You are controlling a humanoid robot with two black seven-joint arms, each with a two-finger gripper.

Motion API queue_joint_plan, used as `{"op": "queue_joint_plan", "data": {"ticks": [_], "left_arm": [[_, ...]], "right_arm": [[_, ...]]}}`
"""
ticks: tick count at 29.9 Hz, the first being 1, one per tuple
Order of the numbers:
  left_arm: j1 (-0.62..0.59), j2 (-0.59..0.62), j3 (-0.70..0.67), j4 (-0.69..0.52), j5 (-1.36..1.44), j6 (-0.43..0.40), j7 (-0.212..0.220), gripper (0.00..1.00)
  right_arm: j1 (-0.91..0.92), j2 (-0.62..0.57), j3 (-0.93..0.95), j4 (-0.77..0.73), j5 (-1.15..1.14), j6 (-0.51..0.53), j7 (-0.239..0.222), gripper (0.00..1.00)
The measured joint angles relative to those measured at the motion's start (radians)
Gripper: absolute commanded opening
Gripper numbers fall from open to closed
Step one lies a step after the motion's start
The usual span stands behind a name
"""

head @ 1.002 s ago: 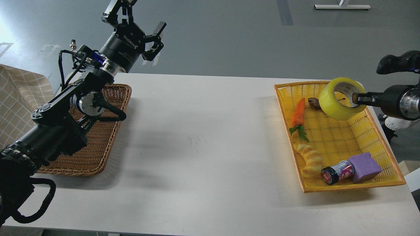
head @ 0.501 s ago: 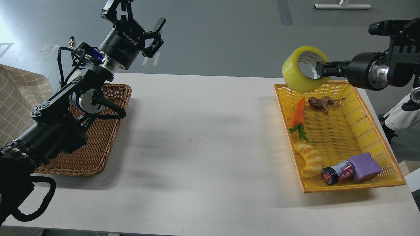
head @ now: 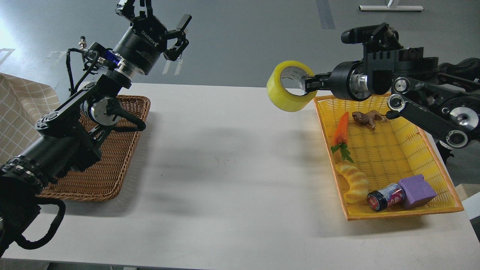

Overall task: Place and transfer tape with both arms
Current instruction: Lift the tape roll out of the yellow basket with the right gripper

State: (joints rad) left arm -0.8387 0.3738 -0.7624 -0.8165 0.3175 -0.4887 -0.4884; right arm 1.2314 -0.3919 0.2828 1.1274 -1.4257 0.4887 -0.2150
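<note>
The tape (head: 288, 91), a wide yellow roll with a grey-white core, hangs in the air above the table's far edge, just left of the yellow basket (head: 431, 157). My right gripper (head: 309, 84) is shut on the roll's right wall, one finger inside the core. My left gripper (head: 159, 17) is open and empty, raised high above the far end of the brown wicker basket (head: 112, 165) at the left. A wide stretch of white table separates the two grippers.
The yellow basket holds a toy carrot (head: 341, 131), a small brown animal figure (head: 366, 118), a ridged croissant-like toy (head: 354, 182), a small jar with a dark lid (head: 386, 197) and a purple block (head: 417, 191). A checked cloth (head: 22, 116) lies at far left.
My right arm has lifted the tape out of the yellow basket and carried it left, past the basket's left rim. The left gripper has shifted only slightly.
</note>
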Motion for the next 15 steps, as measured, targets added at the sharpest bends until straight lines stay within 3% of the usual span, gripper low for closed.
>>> {"op": "queue_joint_plan", "data": {"ticks": [15], "left_arm": [[0.0, 0.005, -0.002, -0.015, 0.0, 0.0, 0.0, 0.98]], "right_arm": [[0.006, 0.327, -0.101, -0.244, -0.003, 0.0, 0.001, 0.0]]}}
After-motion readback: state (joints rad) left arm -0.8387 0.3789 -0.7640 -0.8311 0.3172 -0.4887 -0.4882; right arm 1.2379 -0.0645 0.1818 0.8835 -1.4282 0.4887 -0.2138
